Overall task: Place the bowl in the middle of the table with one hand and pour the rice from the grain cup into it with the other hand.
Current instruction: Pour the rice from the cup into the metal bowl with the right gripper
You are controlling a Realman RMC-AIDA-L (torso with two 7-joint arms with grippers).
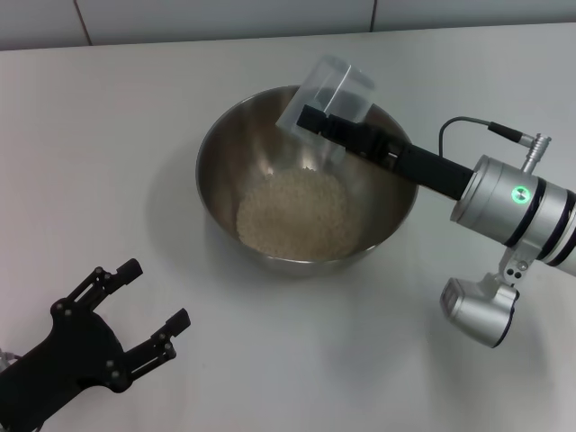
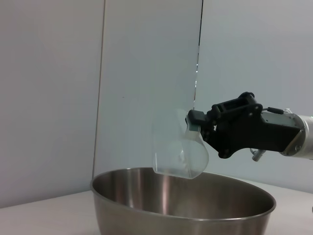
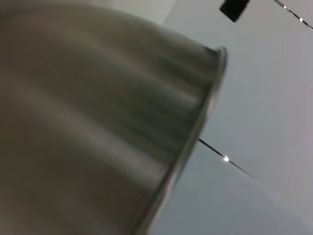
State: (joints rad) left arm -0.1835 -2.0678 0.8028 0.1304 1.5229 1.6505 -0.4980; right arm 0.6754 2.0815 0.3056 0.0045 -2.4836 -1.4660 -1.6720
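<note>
White table (image 1: 108, 135) bears bowl (image 1: 220, 193) about mid-table: placing done. Rice (image 1: 295, 214) heaped in bowl, so pour looks nearly or fully finished. Cup (image 1: 326, 97) tipped mouth-down over far rim, seemingly empty, clamped in right gripper (image 1: 335, 126). Left gripper (image 1: 144, 310) low near front-left, fingers apart, holding nothing.

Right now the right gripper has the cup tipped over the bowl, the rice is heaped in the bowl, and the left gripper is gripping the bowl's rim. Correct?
Not quite. The left gripper is not on the rim: the head view shows it open, near the table's front edge, apart from the bowl. The rest holds: the right gripper has the cup tipped over the bowl, with rice heaped inside.
</note>
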